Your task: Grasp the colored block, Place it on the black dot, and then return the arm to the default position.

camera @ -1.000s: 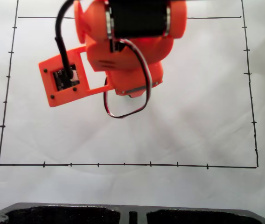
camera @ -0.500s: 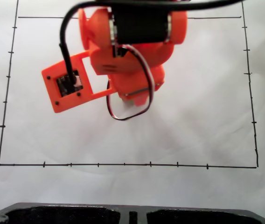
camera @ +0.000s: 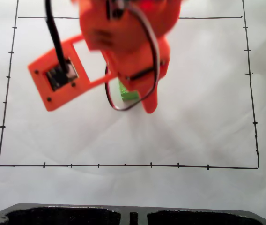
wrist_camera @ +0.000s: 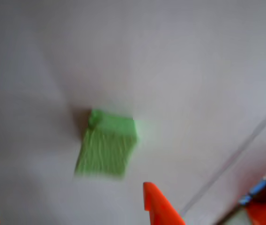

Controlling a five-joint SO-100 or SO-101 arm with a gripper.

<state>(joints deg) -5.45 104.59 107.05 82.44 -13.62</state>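
In the fixed view the green colored block (camera: 128,95) lies on the white paper, partly covered by the orange arm (camera: 123,42) that hangs over it. The arm's pointed finger (camera: 150,104) reaches down just right of the block. In the wrist view the colored block (wrist_camera: 107,146) rests flat on the paper, ahead of my gripper (wrist_camera: 72,212) and clear of it. The gripper is open, with one orange fingertip (wrist_camera: 157,206) below the block's right side and the other at the left edge. No black dot is in sight.
A thin black border (camera: 123,165) with tick marks frames the paper. The arm's circuit board plate (camera: 54,78) sticks out to the left. A dark moulded base (camera: 133,214) lies along the near edge. A border line (wrist_camera: 245,146) and wires (wrist_camera: 264,183) show at the wrist view's lower right.
The arm has swung and is blurred with motion. Its plate has shifted left, the pointed finger has come into sight, and the green block now shows beneath the gripper.
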